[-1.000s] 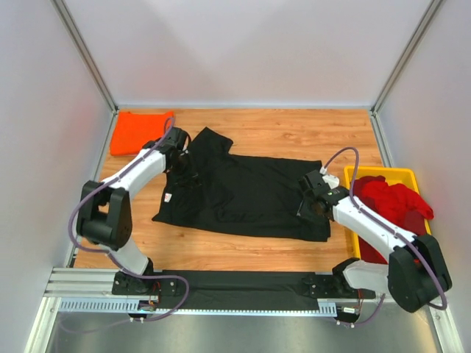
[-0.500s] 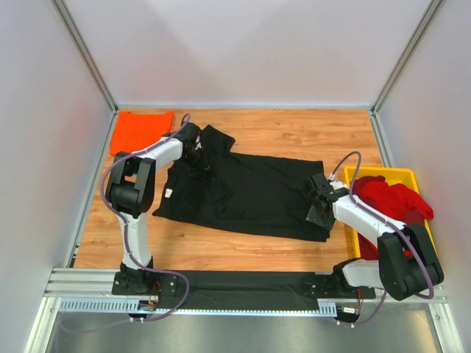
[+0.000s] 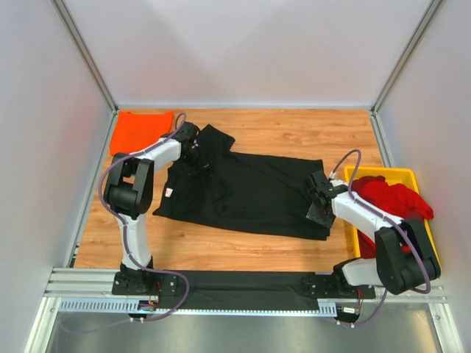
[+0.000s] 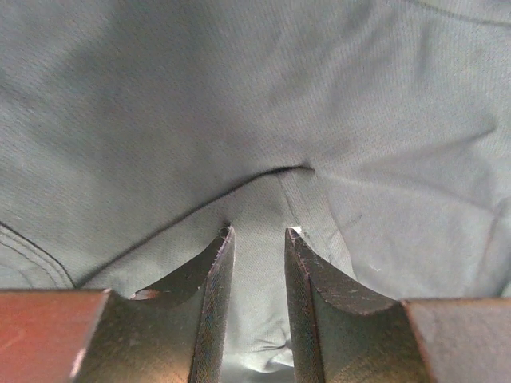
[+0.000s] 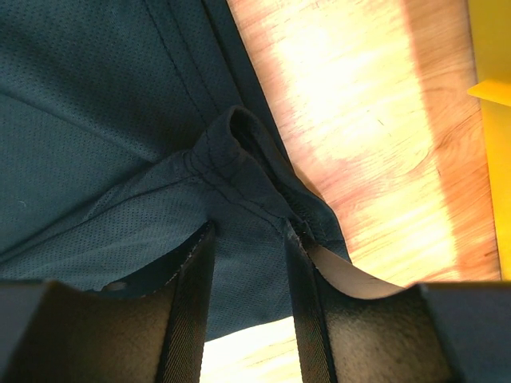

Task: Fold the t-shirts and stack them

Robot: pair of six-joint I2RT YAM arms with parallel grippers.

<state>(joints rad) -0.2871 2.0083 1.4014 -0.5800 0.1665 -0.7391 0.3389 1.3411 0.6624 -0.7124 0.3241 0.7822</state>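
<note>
A black t-shirt [image 3: 250,191] lies spread across the middle of the wooden table, its far left part rumpled. My left gripper [image 3: 195,154] is at the shirt's upper left; in the left wrist view its jaws [image 4: 257,233] stand narrowly apart with the black cloth [image 4: 239,96] lying unpinched beneath them. My right gripper [image 3: 319,206] is at the shirt's right edge; in the right wrist view [image 5: 249,227] it is partly open at the folded hem [image 5: 239,136]. A folded orange t-shirt [image 3: 140,131] lies at the far left corner. Red t-shirts [image 3: 390,200] are heaped in the tray.
The yellow plastic tray [image 3: 377,173] stands at the right edge of the table and also shows in the right wrist view [image 5: 491,120]. Bare wood [image 5: 359,120] lies between shirt and tray. White walls enclose the table on three sides.
The left arm has swung so that its elbow stands nearer the shirt, and its gripper has shifted slightly right along the collar area. The right gripper has slid a little toward the shirt's right edge.
</note>
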